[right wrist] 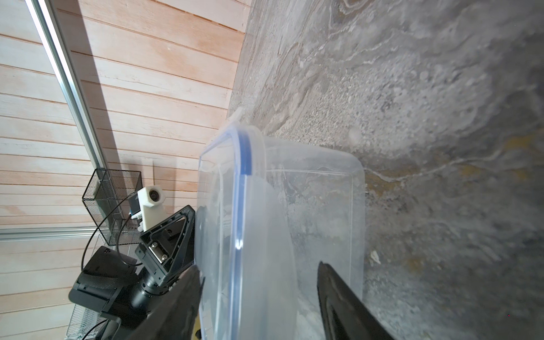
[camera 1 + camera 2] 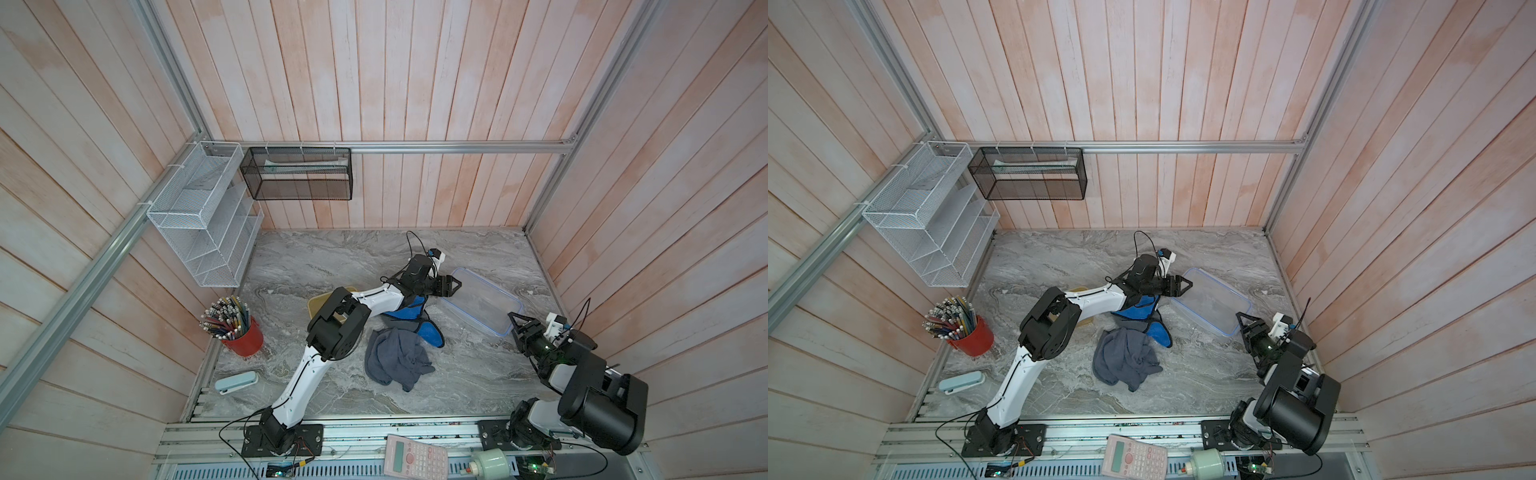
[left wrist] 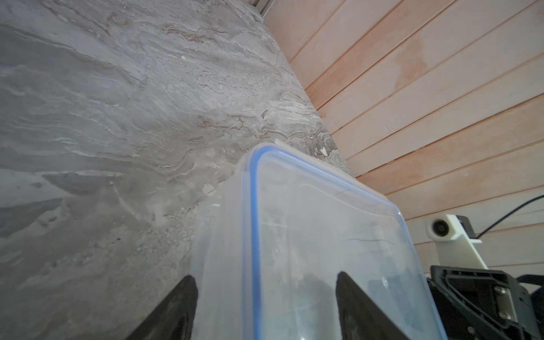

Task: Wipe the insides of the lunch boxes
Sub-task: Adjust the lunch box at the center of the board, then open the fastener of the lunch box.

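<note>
The larger clear lunch box (image 2: 486, 303) lies on the right of the marble table (image 2: 324, 257) with its blue-rimmed lid on. My left gripper (image 2: 455, 286) is at its far left corner. In the left wrist view the gripper (image 3: 265, 282) stands open astride the blue rim of the box (image 3: 323, 220). My right gripper (image 2: 516, 320) is at the near right corner. In the right wrist view it (image 1: 259, 270) is open around the lid's edge on the box (image 1: 323, 206), one finger against the lid. The small yellow lunch box (image 2: 316, 300) is mostly hidden under my left arm.
A blue cloth (image 2: 415, 320) and a crumpled grey cloth (image 2: 397, 359) lie mid-table beside the left arm. A red cup of pencils (image 2: 243, 336) and a pale blue case (image 2: 236, 382) are at the left. White rack (image 2: 199, 232) and black basket (image 2: 297, 174) hang on the walls. A pink calculator (image 2: 415, 457) lies on the front rail.
</note>
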